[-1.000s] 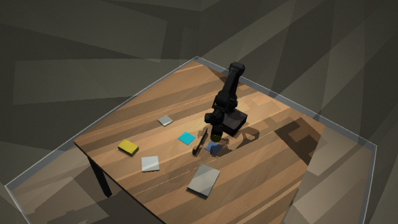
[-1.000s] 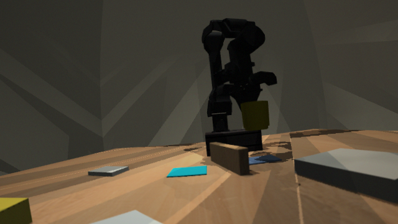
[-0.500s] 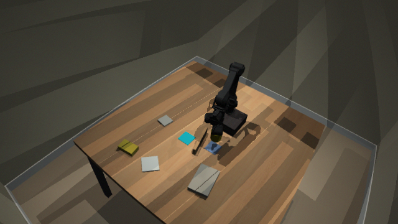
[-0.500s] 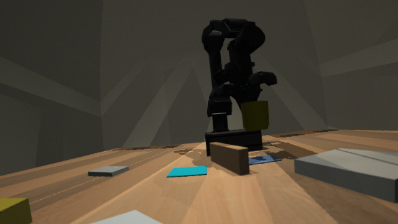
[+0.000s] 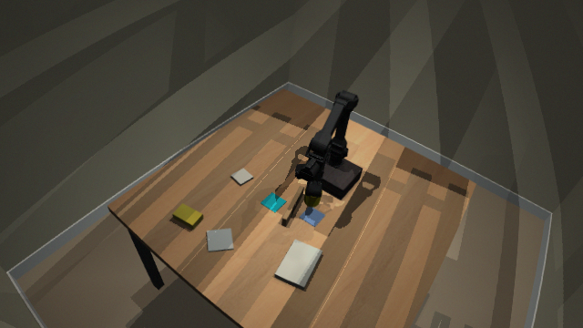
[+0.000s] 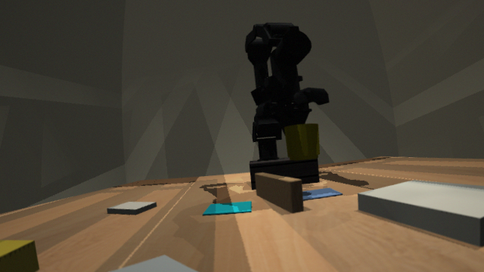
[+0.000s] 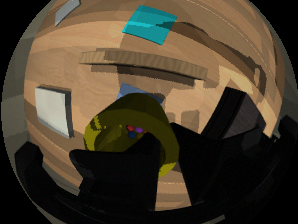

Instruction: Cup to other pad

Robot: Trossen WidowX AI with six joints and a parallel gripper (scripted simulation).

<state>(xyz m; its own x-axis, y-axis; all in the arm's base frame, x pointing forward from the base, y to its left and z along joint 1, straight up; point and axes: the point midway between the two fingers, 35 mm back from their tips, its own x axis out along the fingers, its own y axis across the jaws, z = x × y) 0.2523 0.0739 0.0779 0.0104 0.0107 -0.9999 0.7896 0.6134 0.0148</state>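
Note:
The yellow cup is off the table, above the blue pad, and leans slightly in the exterior view. My gripper is shut on the cup's wall, with one finger inside and one outside. Several marbles, red, purple and blue among them, lie inside the cup; a finger hides part of its inside. The teal pad is bare, on the other side of the low wooden barrier.
The barrier stands upright between the pads. A thick white slab lies beyond the blue pad. A small pale tile, a grey tile and a yellow block lie farther off.

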